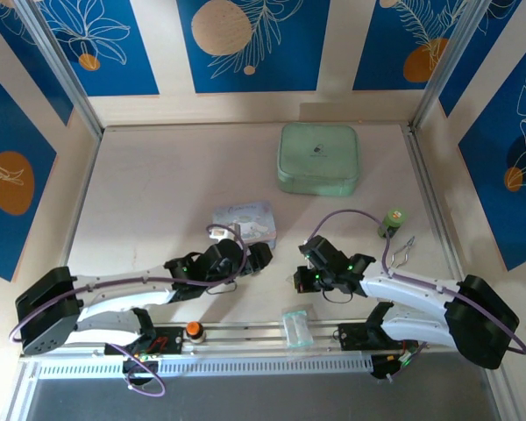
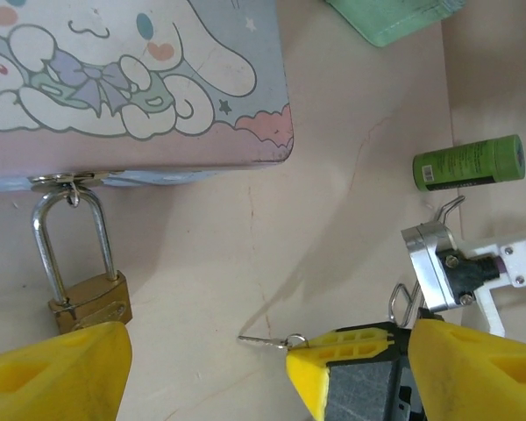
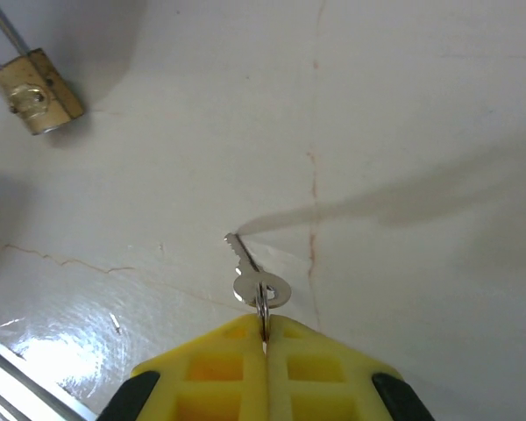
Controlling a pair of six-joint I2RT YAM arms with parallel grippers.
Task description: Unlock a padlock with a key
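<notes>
The key (image 3: 254, 276) is pinched at its ring end by the pressed-together right gripper (image 3: 265, 326). The padlock (image 2: 89, 303) lies apart from it, its shackle hooked in the clasp of the cartoon box (image 2: 131, 79). The left gripper (image 2: 267, 373) is spread beside the padlock, empty. Bringing the key over seems the step in hand; next, the body must be steadied and the blade aligned with the keyhole.

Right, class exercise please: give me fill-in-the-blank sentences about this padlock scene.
The right gripper is shut on the ___.
The padlock hangs from the cartoon ___.
The small cylinder is coloured ___.
Missing words: key; box; green.
</notes>
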